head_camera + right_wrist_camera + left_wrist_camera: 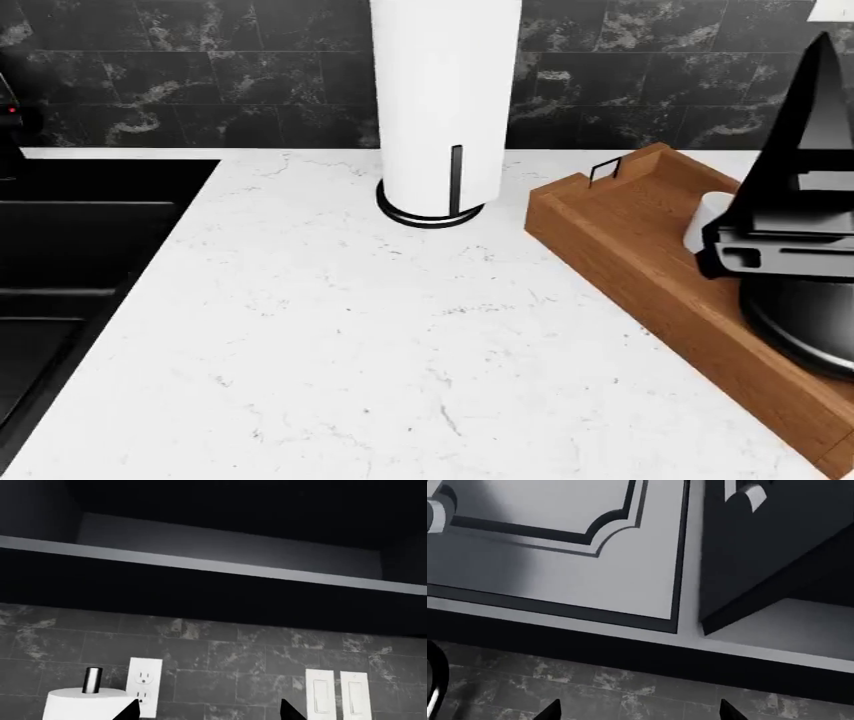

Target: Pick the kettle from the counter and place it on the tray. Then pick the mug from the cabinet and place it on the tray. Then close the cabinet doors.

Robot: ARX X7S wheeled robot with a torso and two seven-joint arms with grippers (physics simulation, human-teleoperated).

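Note:
The kettle [805, 322] shows only as a dark shiny rounded base, sitting in the brown wooden tray [627, 245] on the white marble counter [347, 340] at the right. My right arm [801, 170] rises in front of it and hides most of it. In the right wrist view my right gripper [210, 711] is open, empty, and looks up at the dark open cabinet [220, 545]. My left gripper [640, 712] is also open and empty, below a pale panelled cabinet door [560, 565] and a dark door [767, 550] that stands ajar. The mug is partly in view behind my right arm.
A tall white paper-towel roll [443, 100] stands at the back of the counter beside the tray's wire handle [605, 168]. The black sink [67, 260] lies at the left. Dark tiled wall carries an outlet [144, 685] and two switches [337, 690].

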